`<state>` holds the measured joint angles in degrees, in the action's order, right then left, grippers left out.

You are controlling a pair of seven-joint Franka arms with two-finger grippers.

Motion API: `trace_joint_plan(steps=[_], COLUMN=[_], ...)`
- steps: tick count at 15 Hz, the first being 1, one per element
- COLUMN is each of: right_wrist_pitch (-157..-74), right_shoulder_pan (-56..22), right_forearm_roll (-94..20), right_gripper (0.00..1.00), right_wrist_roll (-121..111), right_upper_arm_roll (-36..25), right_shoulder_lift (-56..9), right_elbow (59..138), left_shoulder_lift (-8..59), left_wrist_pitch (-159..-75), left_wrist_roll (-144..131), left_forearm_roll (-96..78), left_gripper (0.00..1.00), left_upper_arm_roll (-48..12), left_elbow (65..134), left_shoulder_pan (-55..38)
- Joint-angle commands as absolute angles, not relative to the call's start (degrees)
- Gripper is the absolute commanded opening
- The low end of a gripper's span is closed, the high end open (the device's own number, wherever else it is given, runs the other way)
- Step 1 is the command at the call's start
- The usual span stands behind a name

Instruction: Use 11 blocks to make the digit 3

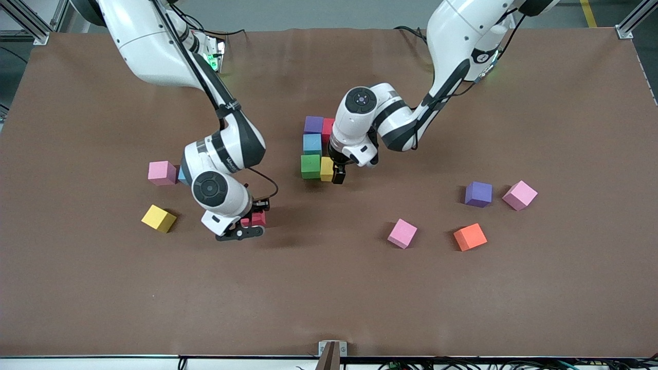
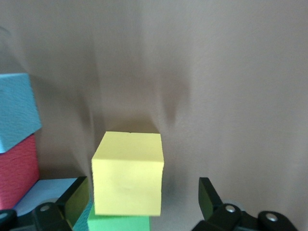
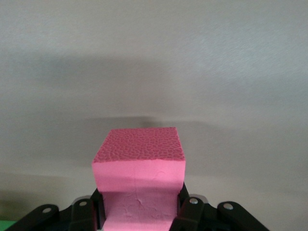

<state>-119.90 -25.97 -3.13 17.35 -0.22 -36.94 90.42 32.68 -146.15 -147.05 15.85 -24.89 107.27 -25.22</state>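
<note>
— Brown table (image 1: pixel 514 308), front view: entries?
— Partial digit 3 (image 1: pixel 316 146) at centre. Yellow block (image 1: pixel 327 168) touched green block (image 1: pixel 310 166), at its three o'clock. Left gripper (image 1: pixel 337 176) stood over the yellow one. Right gripper (image 1: pixel 252 227), over bare table at the figure's eight o'clock, held a red block (image 1: pixel 257 219). Orange block (image 1: pixel 470 237) lay loose at four o'clock.
— Left wrist view?
— Left gripper (image 2: pixel 142 192) wide, fingers (image 2: pixel 208 195) clear of yellow block (image 2: pixel 127 178).
— Right wrist view?
— Right gripper (image 3: pixel 139 204) clamped on red block (image 3: pixel 138 163).
</note>
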Motion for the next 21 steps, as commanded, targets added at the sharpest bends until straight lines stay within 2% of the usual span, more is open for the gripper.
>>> trace_joint_plan(steps=[1, 9, 13, 18, 21], right_wrist_pitch=[-121.63, -124.72, -124.63, -124.37, -123.93], right_shoulder_pan=[-28.82, -36.56, -38.49, -40.95, -41.31], right_forearm_roll=[-3.25, -4.39, -6.06, -5.98, -5.98], right_gripper=[0.36, 0.36, 0.36, 0.36, 0.36], right_wrist_roll=[21.18, 31.9, 32.34, 32.34, 32.34], right_upper_arm_roll=[-0.44, -0.44, -0.44, -0.35, -0.35], right_shoulder_lift=[-38.14, -43.5, -44.38, -44.3, -44.03], right_elbow=[89.56, 86.49, 85.87, 86.66, 87.45], left_shoulder_lift=[27.61, 24.78, 25.84, 30.75, 31.46], left_wrist_pitch=[-141.51, -134.92, -131.05, -130.78, -129.91], left_wrist_roll=[-148.71, -144.24, -136.43, -122.54, -110.79], left_forearm_roll=[16.88, 16.88, 16.7, 16.96, 16.7], left_gripper=[1.0, 1.0, 1.0, 1.0, 1.0], left_upper_arm_roll=[-25.22, -25.66, -25.58, -25.14, -25.14], left_elbow=[108.46, 105.74, 100.82, 94.58, 92.47], left_shoulder_pan=[-25.05, -20.66, -17.32, -13.45, -10.21])
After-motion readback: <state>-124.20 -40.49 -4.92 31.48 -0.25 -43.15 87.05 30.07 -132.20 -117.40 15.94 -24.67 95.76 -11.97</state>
